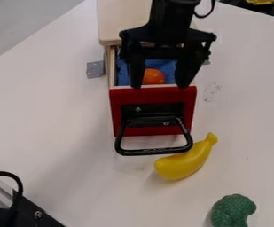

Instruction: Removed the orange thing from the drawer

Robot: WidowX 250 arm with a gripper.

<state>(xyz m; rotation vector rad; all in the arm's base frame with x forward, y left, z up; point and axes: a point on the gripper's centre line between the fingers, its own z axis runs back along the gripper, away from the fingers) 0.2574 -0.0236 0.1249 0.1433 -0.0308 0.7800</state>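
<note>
The gripper (pixel 160 84) hangs over the drawer, open, its two fingers pointing down with a wide gap between them. In that gap the orange thing (pixel 154 76) is visible, a rounded object lying in the drawer on a blue lining. The drawer (pixel 115 106) is pulled out of its wooden box and has a red front with a black handle. Whether the fingertips are beside the orange thing or above it, I cannot tell.
A yellow banana (pixel 183 165) lies just in front of the drawer handle. Green toy broccoli (pixel 232 210) is at the lower right. A black device with a cable (pixel 21 212) occupies the lower left corner. The wooden box (pixel 122 20) stands behind the drawer.
</note>
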